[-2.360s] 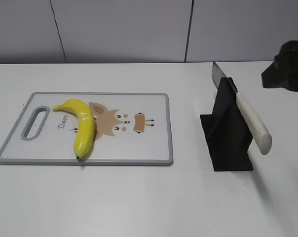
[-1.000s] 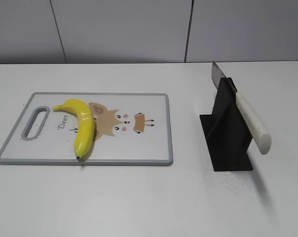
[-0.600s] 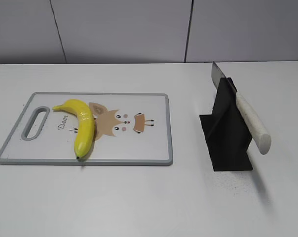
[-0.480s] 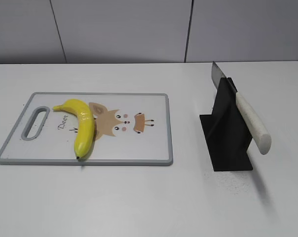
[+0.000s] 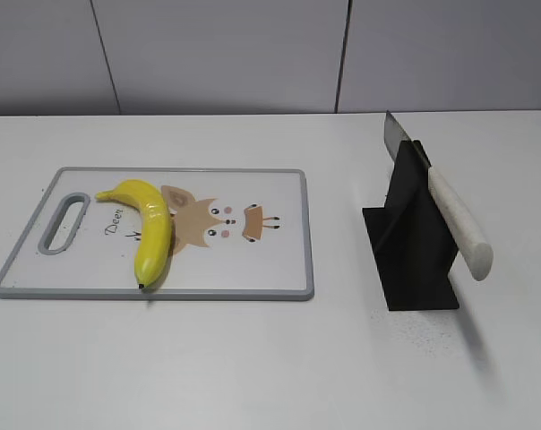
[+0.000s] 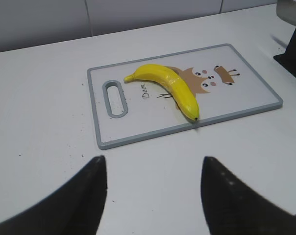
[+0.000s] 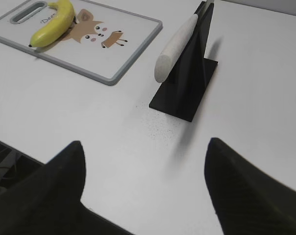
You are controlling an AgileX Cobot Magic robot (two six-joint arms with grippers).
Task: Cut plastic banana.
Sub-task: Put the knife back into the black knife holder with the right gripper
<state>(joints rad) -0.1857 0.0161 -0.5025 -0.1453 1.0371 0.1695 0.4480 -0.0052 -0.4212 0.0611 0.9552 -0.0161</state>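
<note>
From my station, the nearest things are my own tools. In the left wrist view the left gripper (image 6: 153,196) fills the bottom edge, its two dark fingers (image 6: 84,196) spread wide with bare table between them, holding nothing. The right gripper (image 7: 143,186) in the right wrist view stands the same way, fingers (image 7: 55,176) wide apart over bare table, nothing in its grasp (neither arm shows in the exterior view).

Moving outward on the white table (image 5: 253,358), the grey-rimmed cutting board (image 5: 253,269) lies flat on the left half, with a handle slot at its 9 o'clock end and a cartoon animal printed near its middle. The plastic banana (image 5: 150,231) rests on the board, between the slot and the print, just overlapping the print's left edge. It lies curved, its stem at about 11 o'clock and its dark tip at about 6 o'clock, close to the board's near rim. It looks whole.

At 3 o'clock from the board, well apart from it, stands a black stand (image 5: 412,242). A knife (image 5: 454,219) rests in it at a slant, its pale handle toward the near side at roughly 5 o'clock and its blade tip rising beyond the stand at 11 o'clock.

Farthest off, a grey panelled wall (image 5: 226,54) closes the back of the table
</note>
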